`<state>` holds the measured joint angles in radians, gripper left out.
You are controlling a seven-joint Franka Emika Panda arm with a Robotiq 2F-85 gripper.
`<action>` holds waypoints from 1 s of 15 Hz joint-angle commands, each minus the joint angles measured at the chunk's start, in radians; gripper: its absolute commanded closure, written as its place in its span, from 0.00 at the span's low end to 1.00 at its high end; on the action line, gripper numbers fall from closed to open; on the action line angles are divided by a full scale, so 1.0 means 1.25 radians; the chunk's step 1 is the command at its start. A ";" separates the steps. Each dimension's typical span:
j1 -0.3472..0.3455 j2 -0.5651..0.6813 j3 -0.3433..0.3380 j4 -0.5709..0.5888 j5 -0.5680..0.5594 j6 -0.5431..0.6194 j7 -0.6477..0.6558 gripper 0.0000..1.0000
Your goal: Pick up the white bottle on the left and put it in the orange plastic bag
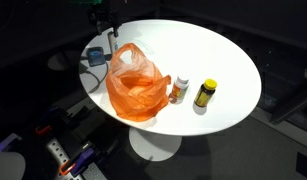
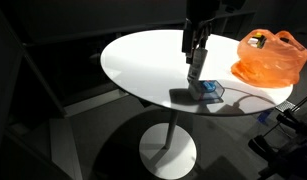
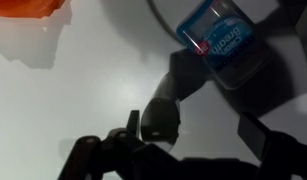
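Note:
The white bottle stands upright on the round white table, right beside a blue box. In the wrist view the bottle is in shadow. It sits between my fingers, close to the left one, with a gap to the right one. My gripper is open around it and comes down from above in both exterior views. The orange plastic bag stands open on the table a short way from the bottle and also shows at the table's far side.
A white bottle with a red label and a dark bottle with a yellow label and cap stand beside the bag. The blue box lies near the table edge. The surroundings are dark, with cables and equipment below the table.

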<state>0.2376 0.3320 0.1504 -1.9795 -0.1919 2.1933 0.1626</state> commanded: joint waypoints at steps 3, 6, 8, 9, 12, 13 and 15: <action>0.016 0.018 -0.030 0.030 -0.038 -0.020 0.066 0.44; 0.015 0.007 -0.037 0.027 -0.049 -0.022 0.077 0.66; 0.009 -0.011 -0.034 0.021 -0.036 -0.027 0.066 0.82; 0.008 -0.019 -0.033 0.019 -0.033 -0.027 0.063 0.90; 0.008 -0.060 -0.034 0.009 -0.038 -0.048 0.070 0.91; 0.007 -0.078 -0.035 0.005 -0.042 -0.056 0.073 0.91; 0.001 -0.116 -0.041 -0.002 -0.052 -0.070 0.087 0.91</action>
<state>0.2420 0.2724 0.1102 -1.9643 -0.2299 2.1514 0.2325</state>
